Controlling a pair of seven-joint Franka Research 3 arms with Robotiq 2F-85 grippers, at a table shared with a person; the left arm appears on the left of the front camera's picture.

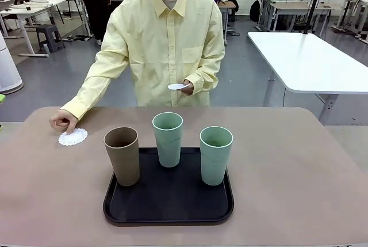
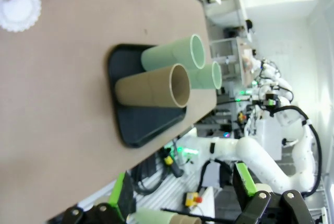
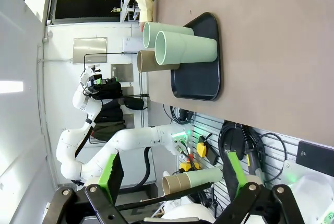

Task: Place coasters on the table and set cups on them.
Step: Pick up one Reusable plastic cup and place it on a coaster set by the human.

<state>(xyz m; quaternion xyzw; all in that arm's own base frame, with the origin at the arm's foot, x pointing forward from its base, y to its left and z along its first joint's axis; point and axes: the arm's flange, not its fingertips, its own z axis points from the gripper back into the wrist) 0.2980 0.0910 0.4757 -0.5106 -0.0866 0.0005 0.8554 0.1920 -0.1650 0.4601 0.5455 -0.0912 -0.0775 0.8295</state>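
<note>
Person's right arm stretched down, right hand pressing coaster onto worktop left of tray; left hand at waist holding spare coaster. Three cups upright on tray. Left gripper, right gripper: jaws apart, empty

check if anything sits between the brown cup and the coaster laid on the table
Only the tray's rim and bare table lie between the brown cup and the coaster. The cup stands on the tray, so its low rim must be cleared, and the person's hand is pressing the coaster's far edge.
</note>
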